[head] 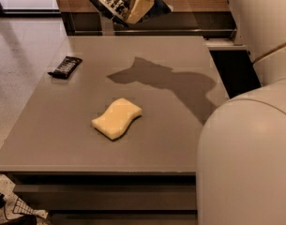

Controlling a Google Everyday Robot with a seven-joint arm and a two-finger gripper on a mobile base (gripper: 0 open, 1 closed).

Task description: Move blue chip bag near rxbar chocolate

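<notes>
My gripper (133, 6) is high above the far edge of the table, at the top of the view, and is shut on the blue chip bag (109, 3). The bag is dark with white lettering and hangs out to the left of the fingers. The rxbar chocolate (65, 66), a slim black wrapper, lies flat near the table's left edge, well below and left of the bag.
A pale yellow wavy sponge (116, 118) lies in the middle of the grey table (180, 139). My arm's white body (245, 144) fills the right side of the view. A wooden wall and a metal rail run behind the table.
</notes>
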